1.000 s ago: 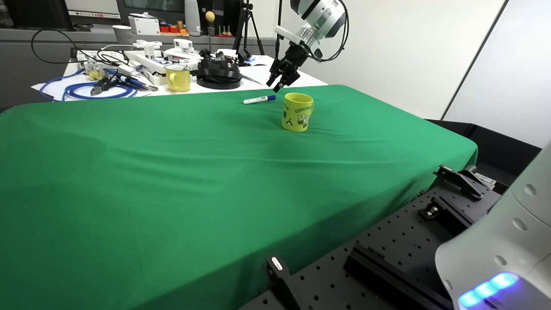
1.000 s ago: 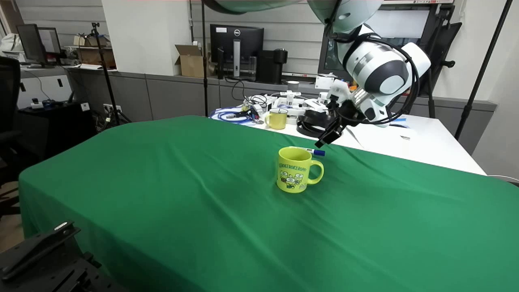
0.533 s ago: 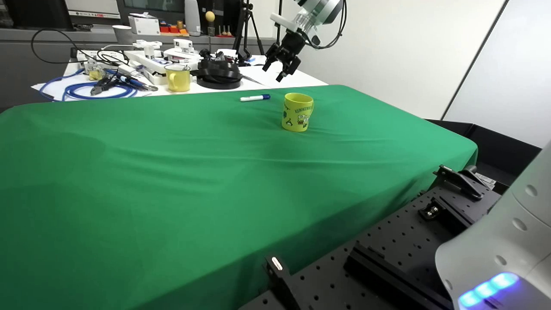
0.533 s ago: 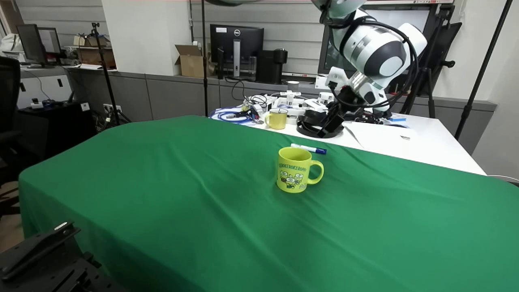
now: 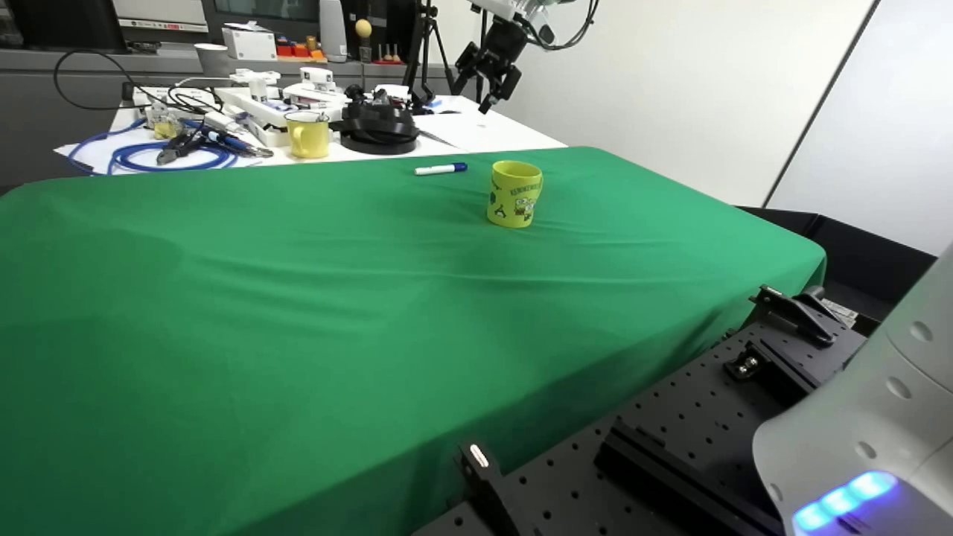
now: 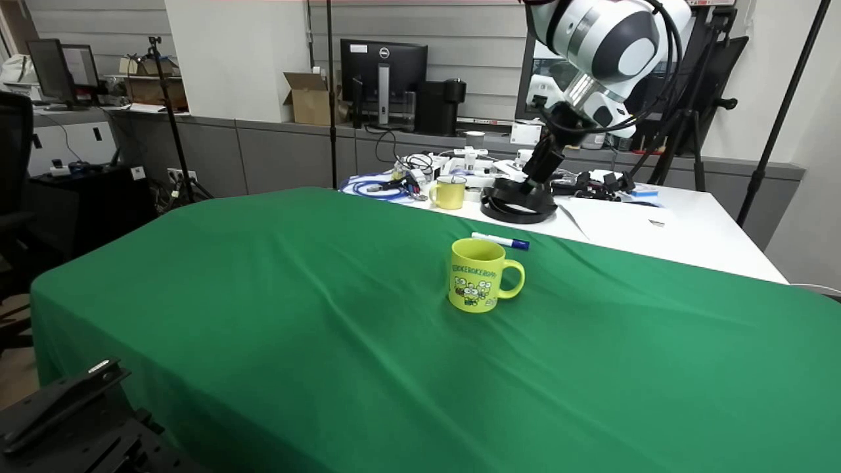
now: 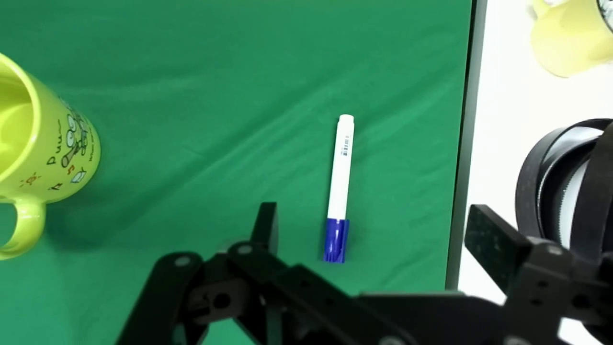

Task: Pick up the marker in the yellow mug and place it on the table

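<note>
Gripper (image 7: 372, 215) apart from white, blue-capped marker (image 7: 340, 175)

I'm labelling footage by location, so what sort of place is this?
Probably a robotics lab, or an office used as one: there's a robot arm, a white table cluttered with blue cable and tools, and a computer monitor.
</note>
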